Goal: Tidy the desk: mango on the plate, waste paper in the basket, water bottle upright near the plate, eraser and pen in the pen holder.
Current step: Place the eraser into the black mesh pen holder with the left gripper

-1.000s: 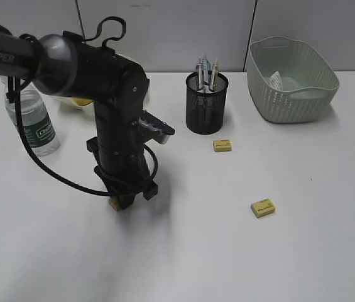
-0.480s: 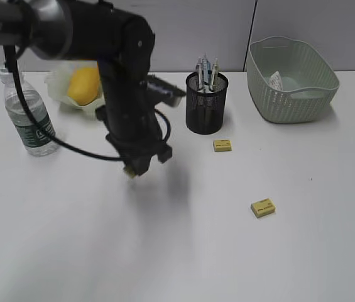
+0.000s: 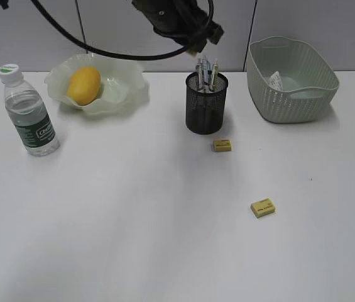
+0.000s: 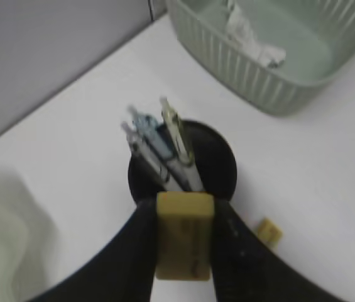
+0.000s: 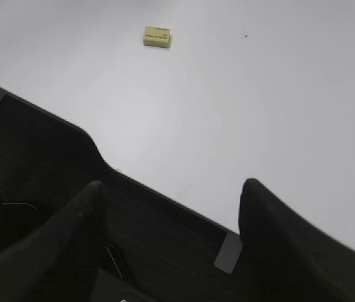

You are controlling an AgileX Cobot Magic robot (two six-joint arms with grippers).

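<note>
The left end effector [image 4: 185, 242] grips a yellow eraser [image 4: 184, 234] between its two black fingers [image 4: 237, 251], held above the near rim of the black pen holder [image 4: 218, 157]; several pens [image 4: 164, 151] lean out of the holder toward its far left side. A second yellow eraser [image 4: 269, 231] lies on the white table [image 4: 83, 132] just right of the holder; beyond the holder, at upper right, stands the pale green basket [image 4: 240, 69] with crumpled waste paper [image 4: 249, 38] inside; a blurred edge of the plate [image 4: 7, 226] shows at the holder's left.
</note>
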